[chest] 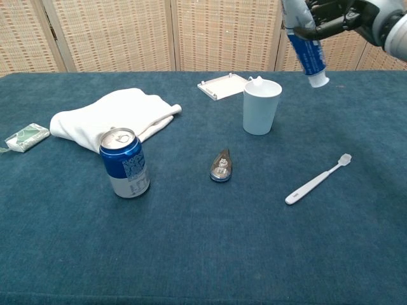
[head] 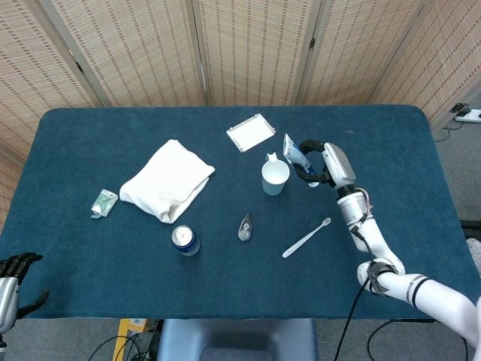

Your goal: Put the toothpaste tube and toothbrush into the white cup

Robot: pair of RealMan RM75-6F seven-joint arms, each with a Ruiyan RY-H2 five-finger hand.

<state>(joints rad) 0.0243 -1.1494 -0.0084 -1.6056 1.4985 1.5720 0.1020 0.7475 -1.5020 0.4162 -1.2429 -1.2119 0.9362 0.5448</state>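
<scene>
Nearest to us, at the table's front-left corner, our left hand (head: 16,280) hangs low with its fingers apart and nothing in them, well away from the work. Further in stand the blue soda can (chest: 125,163) and a small teardrop-shaped gadget (chest: 220,166), neither part of the job. To the right of them the toothbrush (chest: 317,180) lies flat on the blue cloth, head pointing away from us, well apart from the white cup (chest: 261,105) and not yet picked up. Beyond it, our right hand (head: 325,164) grips the toothpaste tube (chest: 306,52) by its upper part, cap end hanging down, lifted clear of the table just to the right of the cup and above rim level. We judge the first step to be in hand: the tube is held but not yet over the mouth. The next move calls for carrying it leftward until the cap sits above the opening, lowering it inside and only then letting go, without knocking the light cup over. Farther back lie the white towel (chest: 114,117), a small green packet (chest: 25,138) and a white tray (chest: 222,86).
</scene>
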